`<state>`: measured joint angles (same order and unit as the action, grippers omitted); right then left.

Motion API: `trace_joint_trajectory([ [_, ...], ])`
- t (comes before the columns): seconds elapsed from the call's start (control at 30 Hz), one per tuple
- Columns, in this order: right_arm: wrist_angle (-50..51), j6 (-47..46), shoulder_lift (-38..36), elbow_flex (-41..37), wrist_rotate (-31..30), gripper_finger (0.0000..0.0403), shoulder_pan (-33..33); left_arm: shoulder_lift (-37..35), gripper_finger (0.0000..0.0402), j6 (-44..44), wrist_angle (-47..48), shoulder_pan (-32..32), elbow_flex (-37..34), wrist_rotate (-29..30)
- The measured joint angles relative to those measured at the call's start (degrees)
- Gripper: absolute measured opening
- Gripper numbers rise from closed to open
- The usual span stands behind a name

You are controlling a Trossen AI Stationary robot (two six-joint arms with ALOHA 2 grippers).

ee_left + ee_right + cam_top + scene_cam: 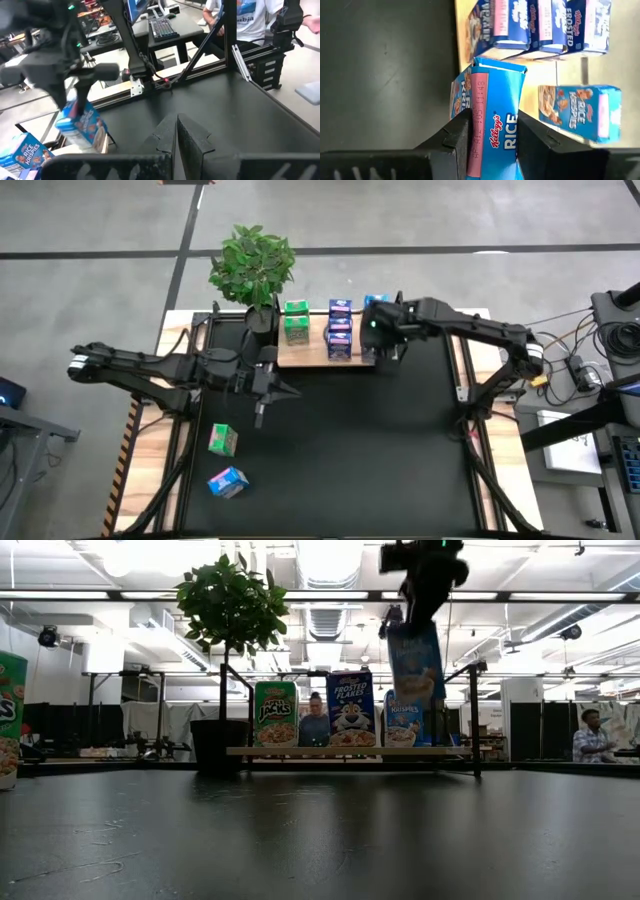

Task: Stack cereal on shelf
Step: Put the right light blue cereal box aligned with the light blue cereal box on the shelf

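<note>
My right gripper (pixel 383 330) is shut on a blue Rice Krispies carton (pixel 415 660) above the right end of the light-wood shelf (pixel 310 358). On the shelf stand a green carton (pixel 275 713), a blue Frosted Flakes carton (pixel 351 710) and another blue Rice Krispies carton (pixel 398 728). In the right wrist view, blue cartons (pixel 540 25) and a Rice Krispies carton (pixel 580 112) show on the board. A green carton (pixel 222 440) and a blue carton (pixel 228 481) lie on the black mat at the near left. My left gripper (pixel 262 392) is shut and empty over the mat. My right gripper pinches the blue carton by its upper end (pixel 492 137) between its two fingers (pixel 457 135), one finger on each of two opposite faces. The fingers point down from above. The carton hangs nearly upright below them, its lower end (pixel 420 698) clear of the shelf.
A potted plant (pixel 255 265) stands at the shelf's left end. Black frame rails (pixel 465 380) run along the mat's sides. The mat's middle (pixel 370 440) is bare. A person (pixel 592 735) shows in the room far behind the table.
</note>
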<state>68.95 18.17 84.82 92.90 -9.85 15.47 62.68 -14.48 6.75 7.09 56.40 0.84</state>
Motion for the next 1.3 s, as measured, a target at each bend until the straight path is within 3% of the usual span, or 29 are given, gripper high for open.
trace_joint_trajectory([
  [0.2, -3.2, 5.2, 0.3, -3.0, 3.6, 0.0112, 8.8, -0.4, 0.0, 0.0, 1.3, 0.0, 0.0, 0.0],
  [0.53, -17.4, 11.8, 0.4, -10.9, 12.5, 0.0112, 19.6, -0.6, 0.0, -3.2, 1.2, 0.0, 0.0, 0.1],
  [0.97, -21.9, 13.3, 0.3, -16.7, 13.0, 0.0117, 21.3, -0.8, 0.0, -6.3, 0.0, -0.1, 0.0, 0.2],
  [1.3, -22.8, 11.2, 0.5, -16.4, 13.1, 0.0196, 21.3, -0.9, 0.0, -6.3, -0.3, -0.1, 0.0, 0.3],
])
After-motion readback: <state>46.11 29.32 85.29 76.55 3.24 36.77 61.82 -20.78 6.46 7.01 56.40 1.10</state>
